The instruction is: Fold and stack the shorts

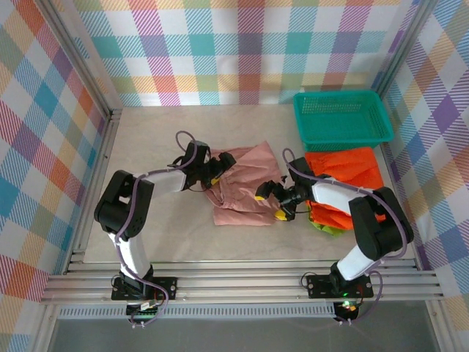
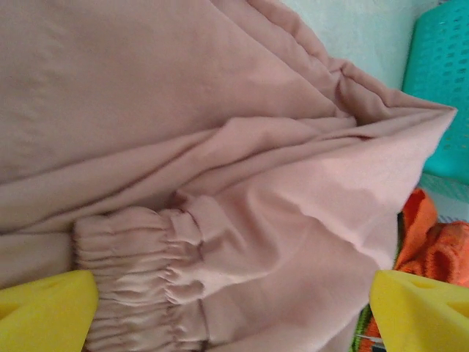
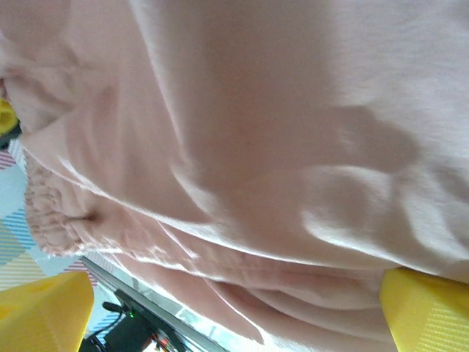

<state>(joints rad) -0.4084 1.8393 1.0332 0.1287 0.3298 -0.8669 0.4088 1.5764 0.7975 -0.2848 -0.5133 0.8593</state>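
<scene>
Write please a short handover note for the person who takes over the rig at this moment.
Left pincer: open, at the left edge of the pink shorts.
Right pincer: open, at their right edge.
Orange shorts lie on the lime green shorts, to the right of the pink pair.
Done: those two look stacked.
Left: fold the rumpled pink pair and put it on top.

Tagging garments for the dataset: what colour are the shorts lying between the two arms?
Dusty pink soft fabric shorts, clearest in the top external view.
</scene>
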